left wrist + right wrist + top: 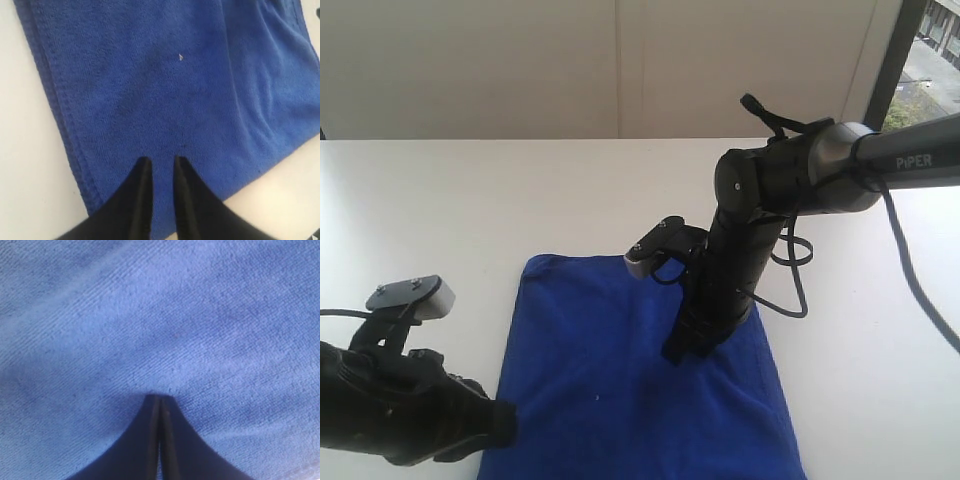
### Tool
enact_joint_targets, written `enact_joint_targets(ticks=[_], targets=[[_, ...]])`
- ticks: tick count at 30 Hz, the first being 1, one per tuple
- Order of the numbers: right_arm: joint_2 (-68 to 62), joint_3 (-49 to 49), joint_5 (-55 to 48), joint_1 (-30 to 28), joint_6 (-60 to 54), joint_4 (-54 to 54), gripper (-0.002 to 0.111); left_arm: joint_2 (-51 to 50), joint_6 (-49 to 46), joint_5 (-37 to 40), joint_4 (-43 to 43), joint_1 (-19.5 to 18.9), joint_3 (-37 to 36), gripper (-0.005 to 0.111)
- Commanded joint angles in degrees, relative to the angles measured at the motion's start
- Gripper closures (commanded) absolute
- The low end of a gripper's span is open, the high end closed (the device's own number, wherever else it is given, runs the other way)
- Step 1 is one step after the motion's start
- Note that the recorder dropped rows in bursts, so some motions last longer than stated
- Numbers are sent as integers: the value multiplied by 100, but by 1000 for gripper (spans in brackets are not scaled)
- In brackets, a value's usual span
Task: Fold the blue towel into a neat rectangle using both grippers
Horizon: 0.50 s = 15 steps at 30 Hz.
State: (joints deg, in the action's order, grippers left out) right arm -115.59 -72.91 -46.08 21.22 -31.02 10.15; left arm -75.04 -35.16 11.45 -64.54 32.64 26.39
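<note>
At the left gripper (159,159), the jaws stand slightly apart and hold nothing, with the tips over the blue towel (190,90) near its edge. On the right gripper (160,397), the jaws are closed together, tips pressed into the towel's middle. The right arm (730,270) stands nearly upright; the left arm (400,400) lies low over the tabletop (470,200).

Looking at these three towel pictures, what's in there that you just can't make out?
Exterior view: the near edge of the blue towel is cut off by the frame's bottom, and the left arm covers part of its left edge.
Left wrist view: whether the tips of the left gripper touch the cloth; the angle hides it.
Right wrist view: whether the shut right gripper pinches any cloth; too close and blurred.
</note>
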Motion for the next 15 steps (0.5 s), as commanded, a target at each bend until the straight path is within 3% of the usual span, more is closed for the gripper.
enact_joint_targets(ticks=[1, 15], targets=[[-111, 37, -27, -9, -28, 50, 108, -117, -272, 348, -5, 10, -30, 106], [-111, 37, -37, -9, -28, 50, 108, -967, -876, 747, -110, 10, -30, 107]])
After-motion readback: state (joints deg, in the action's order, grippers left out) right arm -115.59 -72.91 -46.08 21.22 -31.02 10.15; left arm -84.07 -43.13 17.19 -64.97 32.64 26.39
